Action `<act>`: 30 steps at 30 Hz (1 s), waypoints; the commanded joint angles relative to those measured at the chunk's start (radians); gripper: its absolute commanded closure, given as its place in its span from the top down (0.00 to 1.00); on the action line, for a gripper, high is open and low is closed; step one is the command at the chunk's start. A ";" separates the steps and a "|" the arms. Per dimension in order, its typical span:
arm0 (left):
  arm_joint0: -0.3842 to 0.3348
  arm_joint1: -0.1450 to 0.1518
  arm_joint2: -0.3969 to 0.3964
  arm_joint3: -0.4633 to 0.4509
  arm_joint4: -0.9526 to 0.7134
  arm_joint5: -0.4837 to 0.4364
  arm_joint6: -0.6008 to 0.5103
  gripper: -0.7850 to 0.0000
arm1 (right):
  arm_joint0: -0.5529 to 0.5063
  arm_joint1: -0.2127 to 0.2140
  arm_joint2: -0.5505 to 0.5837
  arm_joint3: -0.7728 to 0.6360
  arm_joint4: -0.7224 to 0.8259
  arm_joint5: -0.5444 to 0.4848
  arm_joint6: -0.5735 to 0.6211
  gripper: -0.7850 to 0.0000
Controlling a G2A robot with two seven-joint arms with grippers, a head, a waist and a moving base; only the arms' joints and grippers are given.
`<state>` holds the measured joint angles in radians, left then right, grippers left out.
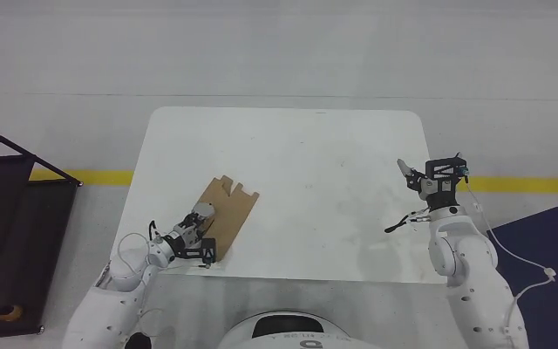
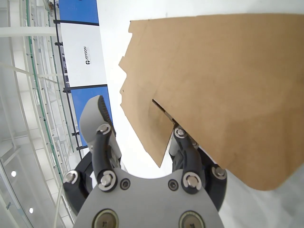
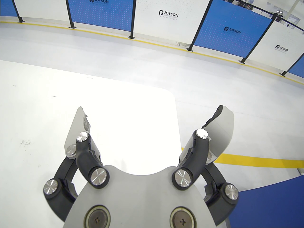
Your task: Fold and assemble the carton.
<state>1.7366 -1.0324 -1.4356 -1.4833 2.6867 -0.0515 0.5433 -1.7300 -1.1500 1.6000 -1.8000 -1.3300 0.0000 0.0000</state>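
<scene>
Flat brown cardboard carton (image 1: pixel 228 212) (notched edge) on smooth white table (image 1: pixel 331 174).

In the right wrist view, the white panels (image 3: pixel 166 29) and the blue panels (image 3: pixel 102 12) of the fence each have one short dark word with a small sign next to it; in the left wrist view, a white panel (image 2: pixel 83 48) and a blue panel (image 2: pixel 76 5) have the same kind of word
</scene>
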 commanded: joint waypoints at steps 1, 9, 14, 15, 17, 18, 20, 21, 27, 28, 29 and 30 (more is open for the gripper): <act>-0.003 0.000 0.003 0.003 0.001 -0.001 0.000 0.00 | 0.000 0.000 0.000 0.000 0.000 0.000 0.000 1.00; -0.022 -0.003 -0.011 0.001 -0.096 0.072 -0.009 0.00 | 0.000 0.000 0.000 0.000 0.000 0.000 0.000 1.00; -0.062 -0.012 -0.023 0.023 -0.321 0.084 0.074 0.00 | 0.000 0.000 0.000 0.000 0.000 0.000 0.000 1.00; -0.074 -0.014 -0.021 0.030 -0.356 0.082 0.090 0.00 | 0.000 0.000 0.000 0.000 0.000 0.000 0.000 1.00; -0.104 -0.021 -0.008 0.045 -0.446 0.062 0.131 0.00 | 0.000 0.000 0.000 0.000 0.000 0.000 0.000 1.00; -0.123 -0.023 0.000 0.055 -0.480 0.051 0.148 0.00 | 0.000 0.000 0.000 0.000 0.000 0.000 0.000 1.00; -0.162 -0.030 0.028 0.072 -0.524 0.026 0.175 0.00 | 0.000 0.000 0.000 0.000 0.000 0.000 0.000 1.00; -0.175 -0.032 0.040 0.077 -0.530 0.019 0.181 0.00 | 0.000 0.000 0.000 0.000 0.000 0.000 0.000 1.00; -0.286 -0.051 0.167 0.058 -0.476 0.002 0.211 0.00 | 0.000 0.000 0.000 0.000 0.000 0.000 0.000 1.00; -0.298 -0.053 0.180 0.046 -0.468 0.005 0.211 0.00 | 0.000 0.000 0.000 0.000 0.000 0.000 0.000 1.00; -0.308 -0.055 0.192 0.032 -0.467 0.006 0.213 0.00 | 0.000 0.000 0.000 0.000 0.000 0.000 0.000 1.00; -0.318 -0.057 0.202 0.017 -0.472 0.005 0.216 0.00 | 0.000 0.000 0.000 0.000 0.000 0.000 0.000 1.00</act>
<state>1.4283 -1.0878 -1.2444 -1.4505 2.2194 -0.0458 0.7565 -1.7300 -1.1500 1.6000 -1.8000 -1.3300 0.0000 0.0000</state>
